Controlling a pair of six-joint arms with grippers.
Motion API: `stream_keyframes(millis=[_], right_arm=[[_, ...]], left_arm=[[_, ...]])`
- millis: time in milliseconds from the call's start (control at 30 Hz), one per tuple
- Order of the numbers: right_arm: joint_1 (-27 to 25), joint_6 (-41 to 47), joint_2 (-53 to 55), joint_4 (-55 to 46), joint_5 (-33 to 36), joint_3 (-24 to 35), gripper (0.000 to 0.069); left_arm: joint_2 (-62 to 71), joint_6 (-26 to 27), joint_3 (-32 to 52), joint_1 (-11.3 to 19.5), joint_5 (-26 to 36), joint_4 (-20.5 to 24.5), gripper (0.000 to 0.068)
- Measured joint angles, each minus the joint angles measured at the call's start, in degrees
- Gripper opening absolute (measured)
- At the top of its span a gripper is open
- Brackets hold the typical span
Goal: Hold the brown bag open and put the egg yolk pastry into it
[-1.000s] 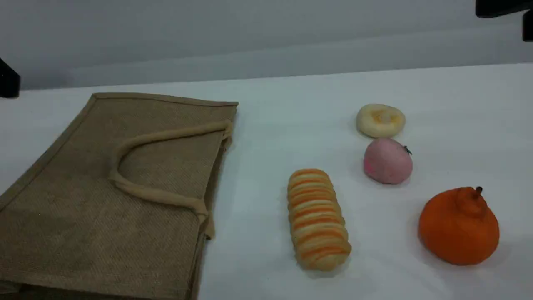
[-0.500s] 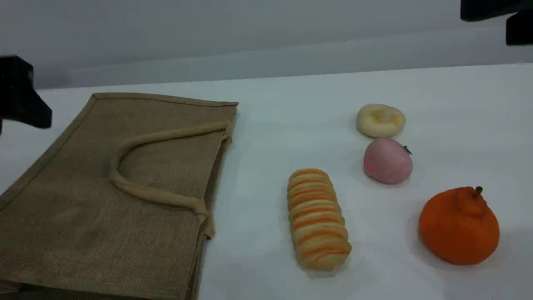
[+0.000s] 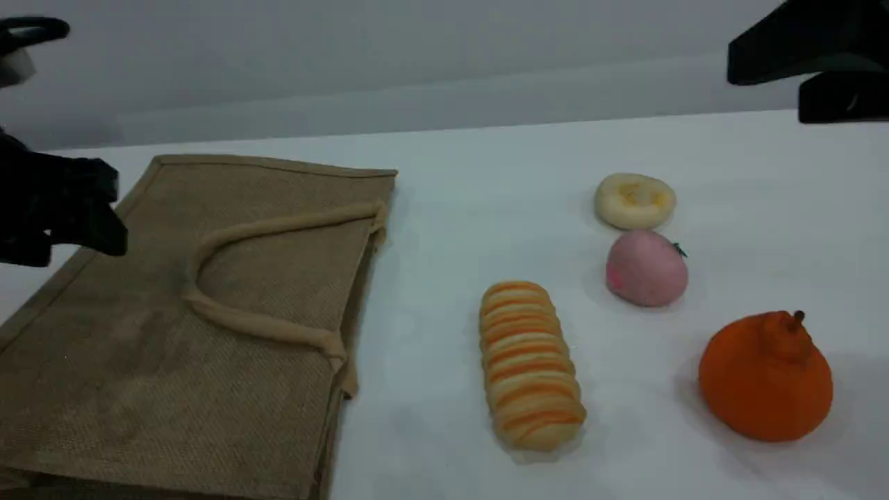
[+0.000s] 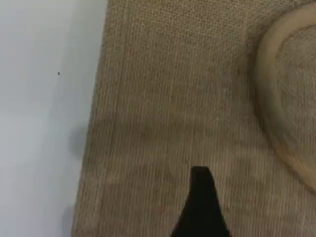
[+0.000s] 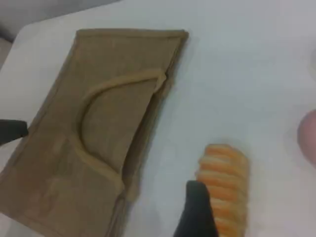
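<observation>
The brown bag lies flat on the white table. It fills most of the left side. One pale rope handle lies on top of it in a big bent loop. To the right of the bag, with a strip of bare table between, lies a long bread with orange stripes. The right gripper's dark fingertip pokes up from the bottom edge, just beside the bread's left end (only this one tip shows). A bit of something pink peeks in at the right edge. A small dark thing sticks in at the left edge, close to the bag's side.
</observation>
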Motion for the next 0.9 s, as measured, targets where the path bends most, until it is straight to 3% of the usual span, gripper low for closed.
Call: stream_keyframes(millis=[400, 633, 900], right_arm=[[0.0, -5.0, 2.5, 3.6, 0.8, 0.0, 0.0481], [0.0, -5.3, 2.5, 3.6, 0.8, 0.0, 0.0481], [0.0, -5.3, 2.5, 3.6, 0.8, 0.0, 0.0481]], left_arm=[[10.5, -1.0, -8.7, -1.4, -0.5, -0.2, 0.0503], [16.6, -1.0, -13.7, -3.7, -1.1, -0.2, 0.0503], [21.0, -2.0, -15.6, -3.8, -2.4, 0.0, 0.0503]])
